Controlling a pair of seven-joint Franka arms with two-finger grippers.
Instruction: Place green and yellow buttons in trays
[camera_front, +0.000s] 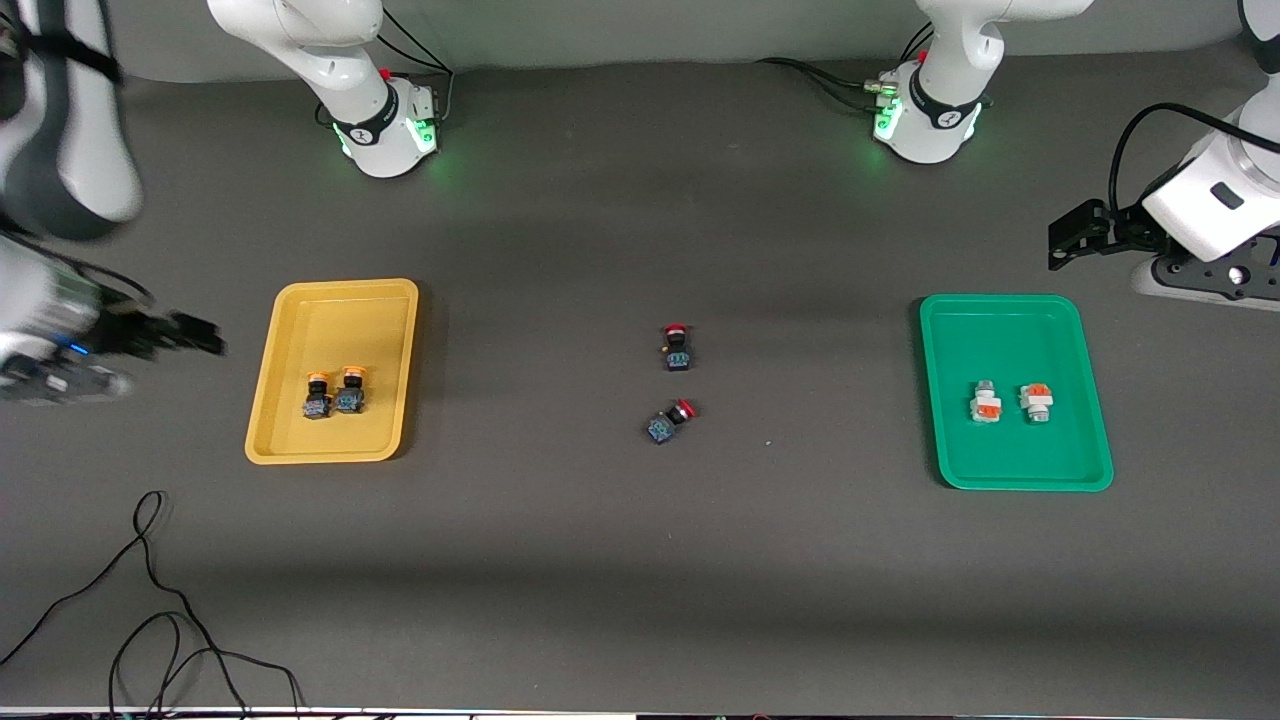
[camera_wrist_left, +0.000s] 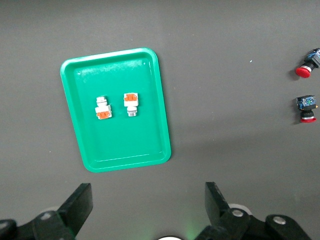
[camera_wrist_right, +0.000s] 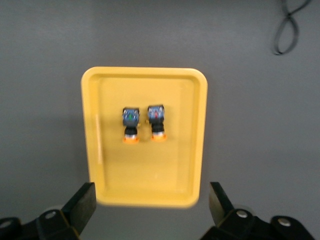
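The yellow tray (camera_front: 340, 325) (camera_wrist_right: 150, 170) holds two yellow-orange-capped switches (camera_front: 318, 396) (camera_front: 350, 389) (camera_wrist_right: 131, 125) (camera_wrist_right: 157, 122) side by side. In the green tray (camera_front: 1000, 340) (camera_wrist_left: 135, 140) lie two white blocks with orange faces (camera_front: 986, 402) (camera_front: 1036, 402) (camera_wrist_left: 103, 107) (camera_wrist_left: 131, 104). My right gripper (camera_front: 205, 335) (camera_wrist_right: 151, 197) hangs open and empty over the table beside the yellow tray, toward the right arm's end. My left gripper (camera_front: 1075, 235) (camera_wrist_left: 148, 199) is open and empty above the table beside the green tray's corner nearest the bases.
Two red-capped dark switches (camera_front: 677, 348) (camera_front: 670, 422) (camera_wrist_left: 306, 108) (camera_wrist_left: 307, 64) lie mid-table between the trays. A black cable (camera_front: 150, 600) (camera_wrist_right: 287, 30) loops near the front edge at the right arm's end. Both arm bases (camera_front: 385, 125) (camera_front: 930, 115) stand along the back.
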